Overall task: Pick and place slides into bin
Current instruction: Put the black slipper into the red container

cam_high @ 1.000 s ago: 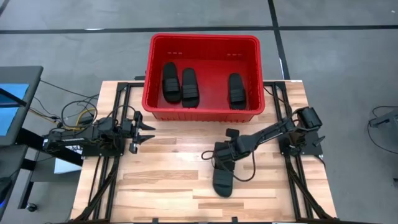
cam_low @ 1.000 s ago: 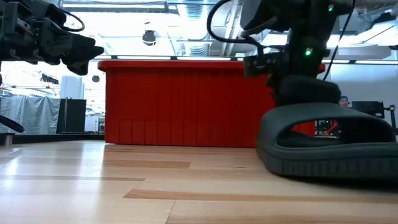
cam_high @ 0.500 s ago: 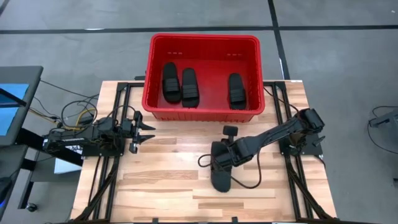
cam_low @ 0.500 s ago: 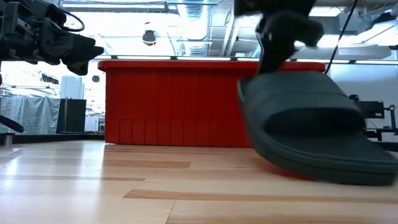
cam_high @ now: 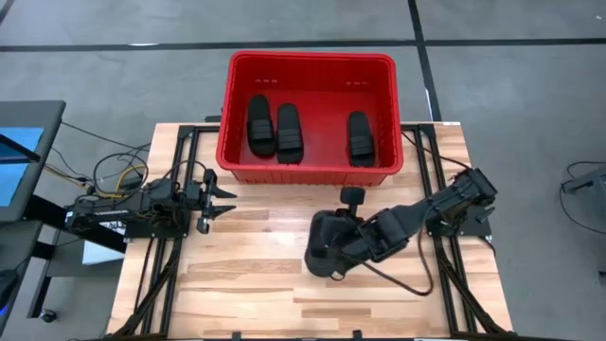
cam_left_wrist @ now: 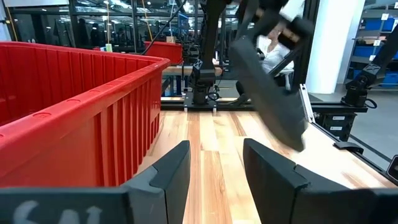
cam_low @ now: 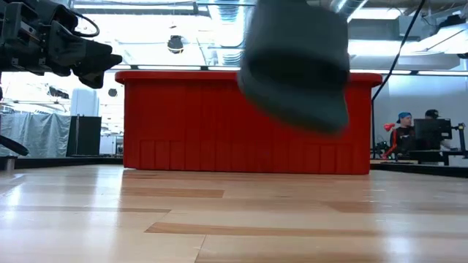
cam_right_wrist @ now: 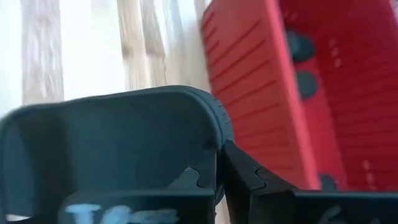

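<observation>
The red bin (cam_high: 308,170) stands at the table's far edge with three black slides (cam_high: 289,133) lying on its floor. It also shows in the low view (cam_low: 219,124) and in both wrist views (cam_left_wrist: 74,106) (cam_right_wrist: 280,81). My right gripper (cam_high: 347,242) is shut on the fourth slide (cam_high: 324,248), in the air over the middle of the table, on the near side of the bin. My left gripper (cam_high: 227,199) is open and empty, above the table by the bin's near left corner. My right gripper pinches the slide between its two fingers at the rim of the wide strap (cam_right_wrist: 211,134); one finger (cam_right_wrist: 249,177) lies outside it. The slide (cam_left_wrist: 270,87) is lifted clear of the table and hangs slanted, one end lower than the other.
Bare wooden tabletop (cam_high: 256,275) lies on the near side of the bin. Black frame rails (cam_high: 166,275) run along the table's left and right sides. A person (cam_low: 401,131) sits in the room beyond the table at the right of the low view.
My right gripper has risen from the table with the slide and turned. The slide lay flat on the table, then tipped up by its held end, and now hangs clear above the table, a little closer to the table's left edge.
</observation>
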`<control>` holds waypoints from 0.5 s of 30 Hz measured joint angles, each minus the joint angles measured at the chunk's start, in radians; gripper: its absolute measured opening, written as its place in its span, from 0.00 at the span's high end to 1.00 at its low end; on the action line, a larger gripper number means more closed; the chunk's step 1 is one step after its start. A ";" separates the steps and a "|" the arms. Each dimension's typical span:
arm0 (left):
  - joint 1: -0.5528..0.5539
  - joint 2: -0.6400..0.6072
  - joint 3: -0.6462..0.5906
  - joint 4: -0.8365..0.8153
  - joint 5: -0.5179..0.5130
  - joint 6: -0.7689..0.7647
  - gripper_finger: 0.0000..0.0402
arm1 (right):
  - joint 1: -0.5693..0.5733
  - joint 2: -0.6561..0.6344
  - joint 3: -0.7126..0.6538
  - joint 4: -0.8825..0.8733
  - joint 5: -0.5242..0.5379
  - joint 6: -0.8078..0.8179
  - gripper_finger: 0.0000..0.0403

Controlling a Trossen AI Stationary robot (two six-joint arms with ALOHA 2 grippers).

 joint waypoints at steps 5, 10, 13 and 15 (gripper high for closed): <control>0.000 0.000 0.000 0.000 0.000 0.000 0.65 | 0.027 -0.001 0.104 -0.012 0.061 -0.041 1.00; 0.000 0.000 0.000 0.000 0.000 0.000 0.65 | 0.038 -0.002 0.189 -0.030 0.134 -0.065 1.00; 0.000 0.000 0.000 0.000 0.000 0.000 0.65 | 0.037 -0.002 0.234 -0.036 0.174 -0.085 1.00; 0.000 0.000 0.000 0.000 0.000 0.000 0.65 | 0.030 -0.002 0.266 -0.043 0.202 -0.095 1.00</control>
